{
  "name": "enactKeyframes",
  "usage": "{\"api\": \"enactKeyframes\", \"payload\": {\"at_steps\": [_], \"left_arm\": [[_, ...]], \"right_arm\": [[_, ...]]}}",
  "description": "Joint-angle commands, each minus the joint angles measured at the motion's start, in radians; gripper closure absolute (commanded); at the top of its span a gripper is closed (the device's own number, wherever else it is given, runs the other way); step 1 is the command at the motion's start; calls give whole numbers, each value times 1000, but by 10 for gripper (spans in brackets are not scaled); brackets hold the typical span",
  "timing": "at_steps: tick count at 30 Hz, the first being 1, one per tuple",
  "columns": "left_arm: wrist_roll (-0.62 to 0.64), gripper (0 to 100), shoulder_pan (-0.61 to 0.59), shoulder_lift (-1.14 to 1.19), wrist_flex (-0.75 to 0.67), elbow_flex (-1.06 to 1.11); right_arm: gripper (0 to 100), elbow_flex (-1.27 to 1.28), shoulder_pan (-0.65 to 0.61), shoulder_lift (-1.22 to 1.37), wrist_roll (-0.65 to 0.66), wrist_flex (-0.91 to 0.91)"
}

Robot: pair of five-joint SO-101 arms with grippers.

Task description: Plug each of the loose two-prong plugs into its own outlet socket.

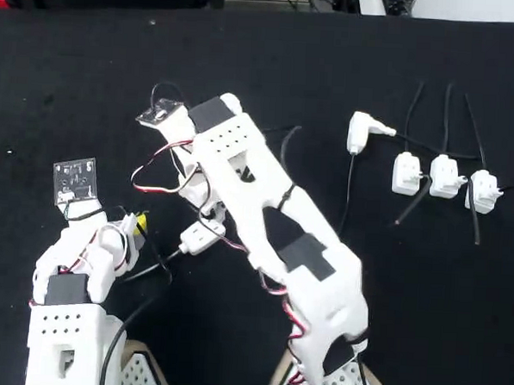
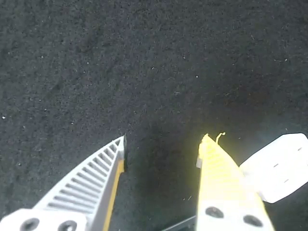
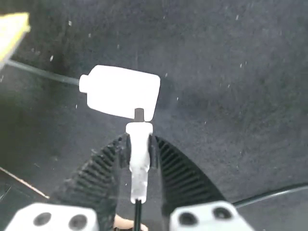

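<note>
A white plug is clamped in the right gripper, its prong tip held above the edge of the outlet socket; the left gripper is spread wide, unladen.

table: black cloth top | socket row: three white units side by side | loose plug: just left of socket row | lone socket: well left of socket row
</note>
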Motion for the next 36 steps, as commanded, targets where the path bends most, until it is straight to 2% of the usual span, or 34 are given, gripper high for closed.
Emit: {"api": "enactKeyframes", "payload": {"at_steps": [1,4,6,9,13,17,21,26,30,34,36], "left_arm": [[0,755,10,-5,3,-15],[-49,755,27,23,6,-28],[-74,755,79,77,18,-47],[-68,755,122,209,-3,-105],[2,755,125,420,-118,-177],[15,755,136,620,-184,-255],[17,755,237,758,-203,-297],[55,755,372,776,-221,-285],[63,755,432,735,-221,-251],[63,755,440,640,-216,-208],[63,755,430,569,-164,-203]], "right_arm": [[988,77,-8,-157,21,37],[988,183,-8,-252,46,35],[988,249,-9,-331,49,32],[988,337,-8,-435,51,28],[988,469,-6,-539,51,28],[988,578,60,-634,71,15],[988,657,160,-728,124,14],[988,727,293,-796,203,14],[988,763,371,-806,249,-6],[988,785,382,-803,244,-44],[988,786,354,-803,236,-60]]}}
